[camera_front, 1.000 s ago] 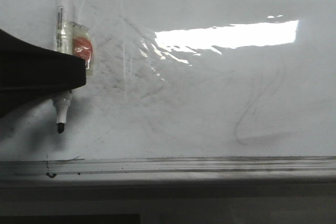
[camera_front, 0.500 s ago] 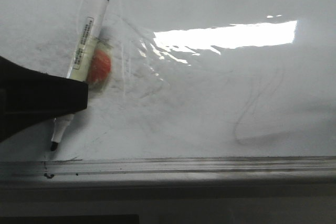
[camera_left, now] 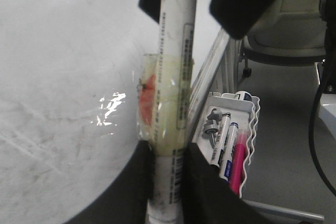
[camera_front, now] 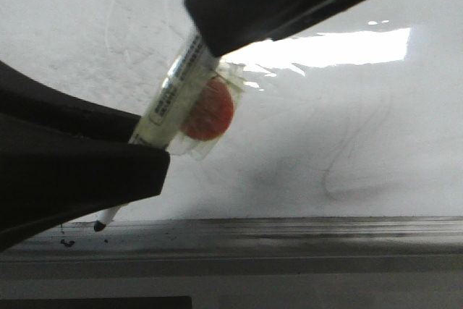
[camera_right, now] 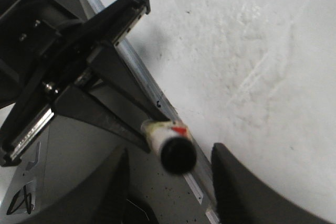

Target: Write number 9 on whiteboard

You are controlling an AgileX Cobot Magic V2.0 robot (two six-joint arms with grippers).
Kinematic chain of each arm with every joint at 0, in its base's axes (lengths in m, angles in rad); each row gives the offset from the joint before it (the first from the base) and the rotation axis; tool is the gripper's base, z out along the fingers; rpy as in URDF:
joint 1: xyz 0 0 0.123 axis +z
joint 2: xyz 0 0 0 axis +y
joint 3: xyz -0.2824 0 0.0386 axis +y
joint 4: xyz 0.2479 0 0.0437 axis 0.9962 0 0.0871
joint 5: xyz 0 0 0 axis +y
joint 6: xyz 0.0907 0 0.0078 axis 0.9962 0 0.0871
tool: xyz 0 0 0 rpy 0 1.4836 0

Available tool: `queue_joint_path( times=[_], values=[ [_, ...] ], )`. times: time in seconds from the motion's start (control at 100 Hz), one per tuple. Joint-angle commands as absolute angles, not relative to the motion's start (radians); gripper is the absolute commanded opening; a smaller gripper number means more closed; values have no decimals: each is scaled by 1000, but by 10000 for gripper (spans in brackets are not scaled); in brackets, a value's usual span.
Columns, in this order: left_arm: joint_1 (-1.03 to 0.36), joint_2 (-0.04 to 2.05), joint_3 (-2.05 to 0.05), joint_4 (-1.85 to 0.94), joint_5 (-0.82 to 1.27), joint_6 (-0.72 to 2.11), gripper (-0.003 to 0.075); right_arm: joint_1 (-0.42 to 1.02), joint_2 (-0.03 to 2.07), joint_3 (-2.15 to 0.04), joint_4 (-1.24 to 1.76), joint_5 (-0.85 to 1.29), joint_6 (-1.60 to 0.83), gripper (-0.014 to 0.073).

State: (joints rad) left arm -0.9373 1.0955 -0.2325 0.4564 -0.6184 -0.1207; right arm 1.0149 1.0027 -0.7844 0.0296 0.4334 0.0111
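Your left claw (camera_front: pixel 148 151) is clamped on the marker (camera_front: pixel 177 99); your right claw (camera_right: pixel 170 171), jaws spread, straddles its cap end over the whiteboard (camera_front: pixel 362 121).

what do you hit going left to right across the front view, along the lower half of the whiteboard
left gripper → marker tip, poking out just under the gripper's lower finger → marker barrel → orange-red disc taped to the marker → faint grey curved smudge on the whiteboard
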Motion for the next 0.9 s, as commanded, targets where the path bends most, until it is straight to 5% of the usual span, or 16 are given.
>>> queue_joint_path(
  times=[0.0,0.16,0.35,0.62,0.89],
  values=[
    [-937,1078,-256,457,-699,-119,-20,1019,1024,-843,32,371,7,313],
    [-937,1078,-256,457,-703,-119,-20,1019,1051,-853,36,407,7,258],
    [-937,1078,-256,457,-730,-119,-8,1019,1051,-853,36,418,7,-71],
    [-937,1067,-256,433,-721,-122,325,1019,1044,-853,32,401,7,-69],
    [-935,779,-246,157,-540,-98,347,928,995,-947,20,459,13,-62]
  ],
)
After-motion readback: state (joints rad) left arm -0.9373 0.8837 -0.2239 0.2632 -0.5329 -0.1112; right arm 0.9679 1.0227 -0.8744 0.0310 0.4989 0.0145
